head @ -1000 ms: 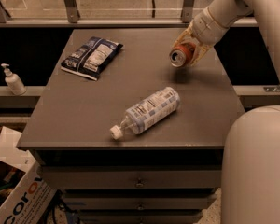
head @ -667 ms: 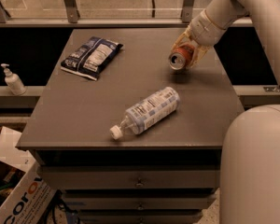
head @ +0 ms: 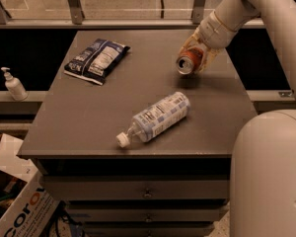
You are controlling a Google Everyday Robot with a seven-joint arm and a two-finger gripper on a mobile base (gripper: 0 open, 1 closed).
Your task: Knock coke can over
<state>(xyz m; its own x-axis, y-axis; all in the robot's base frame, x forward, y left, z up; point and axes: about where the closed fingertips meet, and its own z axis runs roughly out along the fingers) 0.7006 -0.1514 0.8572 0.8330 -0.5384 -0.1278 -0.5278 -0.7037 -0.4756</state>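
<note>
The coke can (head: pixel 188 61) is red with a silver top. It is tipped on its side near the far right of the table, its top facing the camera, with a shadow under it. My gripper (head: pixel 201 52) comes in from the upper right on the white arm and is opening around the can's body, with a finger (head: pixel 205 58) on its right side. I cannot tell whether the can touches the tabletop. The can's rear half is hidden by the gripper.
A clear plastic bottle (head: pixel 155 117) with a blue-white label lies on its side mid-table, cap toward the front edge. A dark snack bag (head: pixel 96 59) lies at the back left. A pump bottle (head: pixel 13 84) stands on a ledge at left. The robot's white body (head: pixel 269 177) fills the lower right.
The gripper and the can have moved slightly down and to the left, and the can is tipped a little further. Bottle and bag have not moved.
</note>
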